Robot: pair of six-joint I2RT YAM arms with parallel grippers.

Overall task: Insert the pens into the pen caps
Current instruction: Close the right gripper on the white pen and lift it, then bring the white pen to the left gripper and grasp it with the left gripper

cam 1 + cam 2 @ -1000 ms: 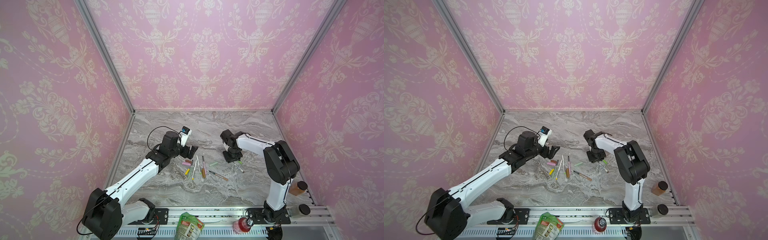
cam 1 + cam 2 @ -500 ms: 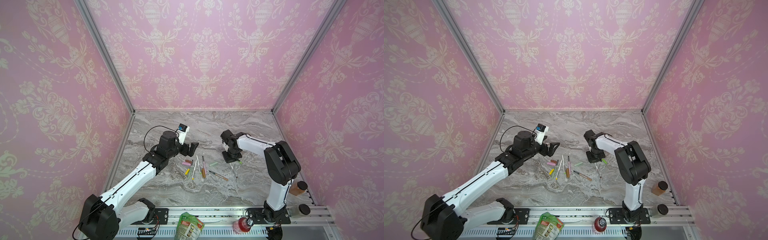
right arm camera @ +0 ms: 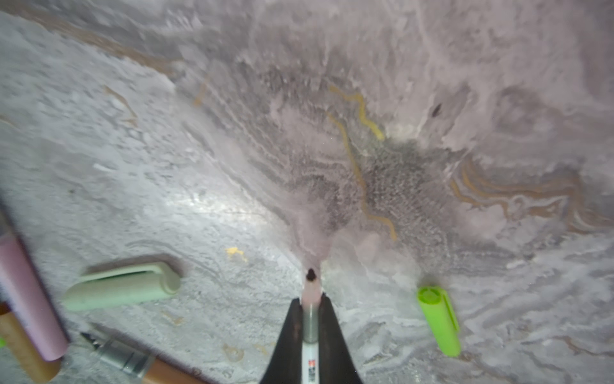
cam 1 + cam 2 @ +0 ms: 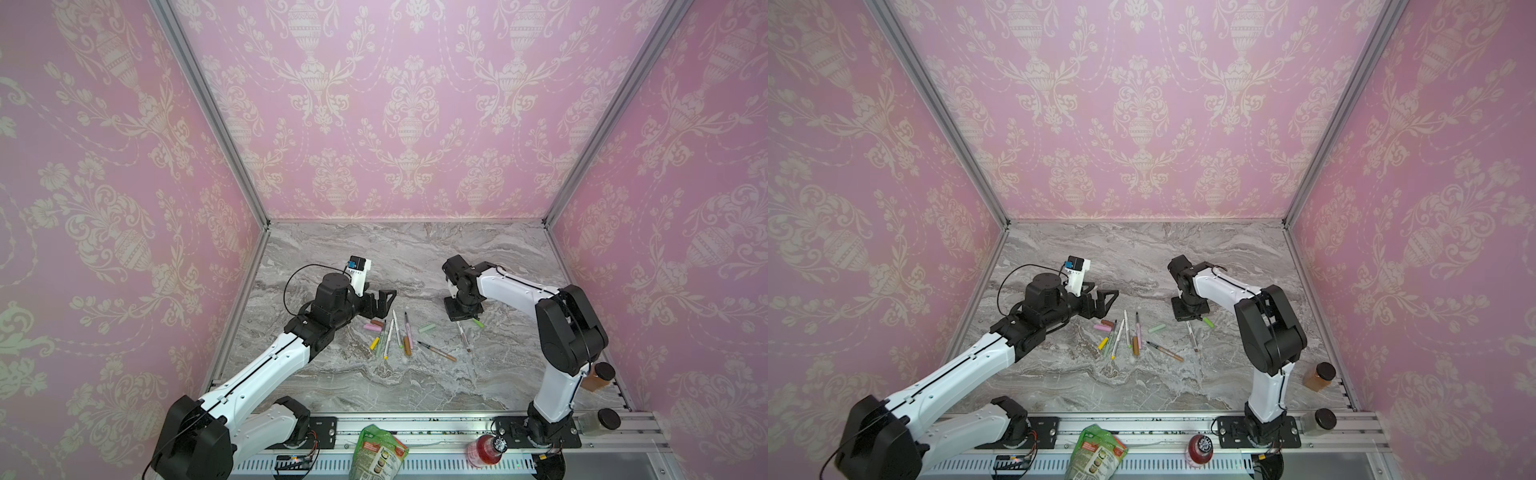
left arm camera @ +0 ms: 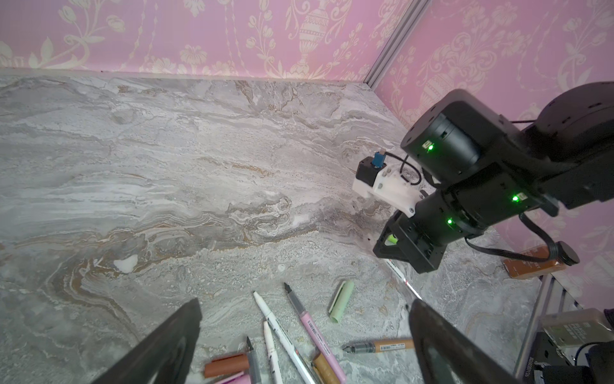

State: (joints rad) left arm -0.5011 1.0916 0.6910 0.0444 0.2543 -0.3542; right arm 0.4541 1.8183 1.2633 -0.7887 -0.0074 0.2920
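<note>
Two grippers, two different stories. The right gripper (image 3: 310, 304) was clamped on a white pen (image 3: 311, 288) just behind its dark tip, low at the marble table (image 4: 415, 257). A lime green cap (image 3: 438, 319) lay just to its right and a pale green cap (image 3: 123, 286) to its left. The left gripper (image 4: 382, 300) hung wide open, holding nothing, at the far left edge of the pile. The other pens (image 4: 395, 332), a pink cap (image 4: 372, 327) and a brown cap (image 4: 377, 321) lay loose there, mid-table.
</note>
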